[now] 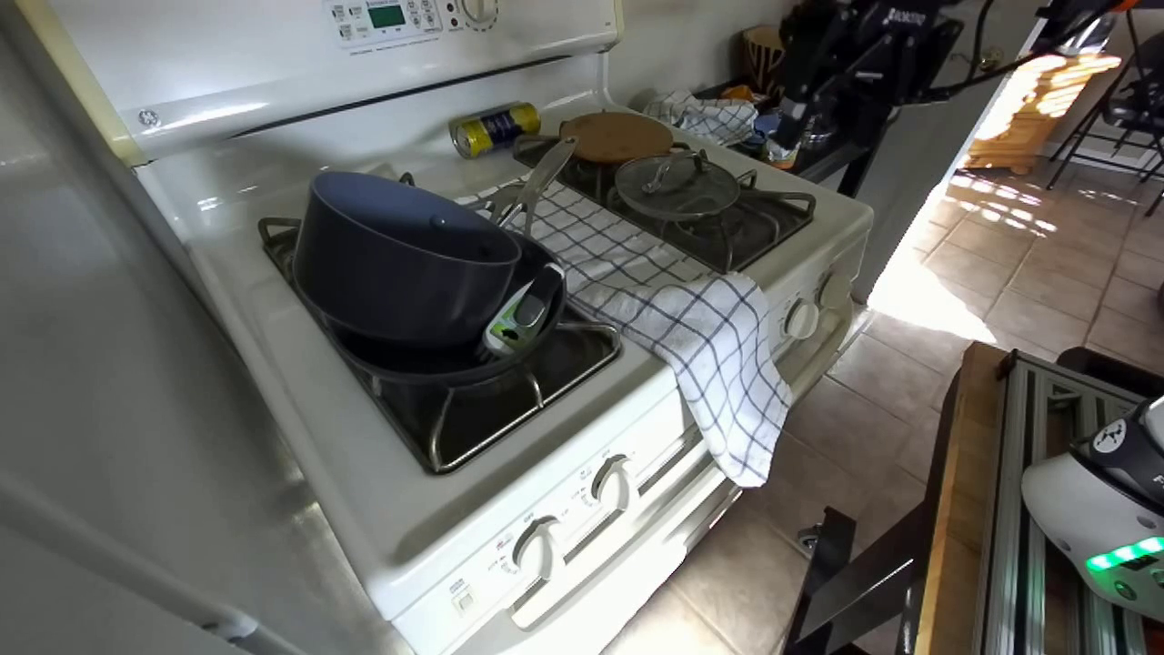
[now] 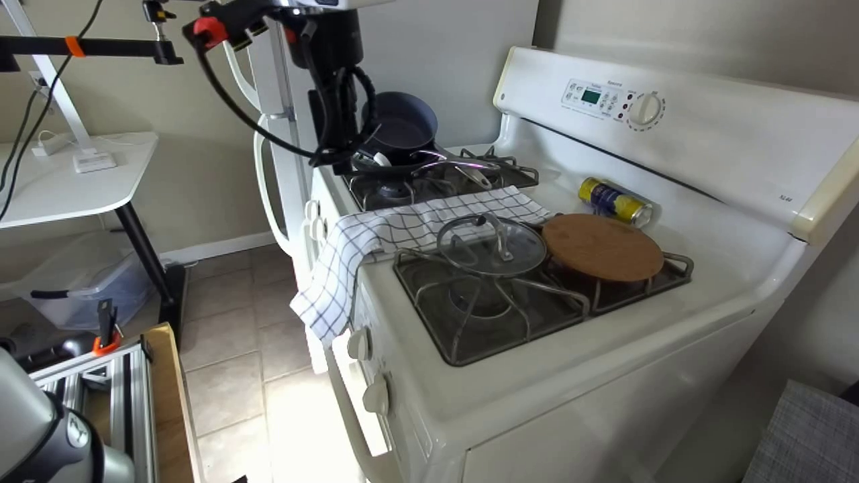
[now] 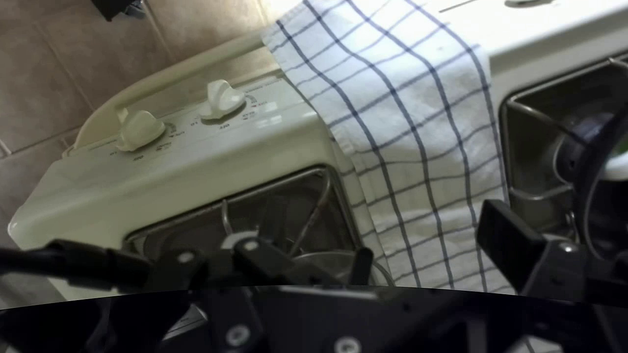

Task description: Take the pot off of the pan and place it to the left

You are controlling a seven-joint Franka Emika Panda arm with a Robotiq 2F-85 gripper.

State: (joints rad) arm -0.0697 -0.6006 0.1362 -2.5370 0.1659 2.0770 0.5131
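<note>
The dark blue-grey pot [image 1: 400, 291] sits tilted inside the dark shallow pan [image 1: 409, 371] on a stove burner. In an exterior view, the pot [image 2: 405, 121] and pan [image 2: 386, 170] are partly hidden behind my arm. Metal handles [image 1: 546, 173] extend from them toward the stove's middle. A green-and-white item with a grey top [image 1: 523, 314] is wedged in the pan beside the pot. My gripper [image 3: 435, 250] is open and empty, its fingers apart above the towel and the other burner. The pan's edge [image 3: 586, 196] shows at the wrist view's right; the gripper is apart from it.
A checked towel [image 1: 673, 309] lies across the stove's middle and hangs over the front. A glass lid [image 2: 493, 247] and brown round board [image 2: 602, 247] rest on the other burners. A yellow can [image 2: 614, 201] lies at the back. A refrigerator side [image 1: 109, 364] borders the stove.
</note>
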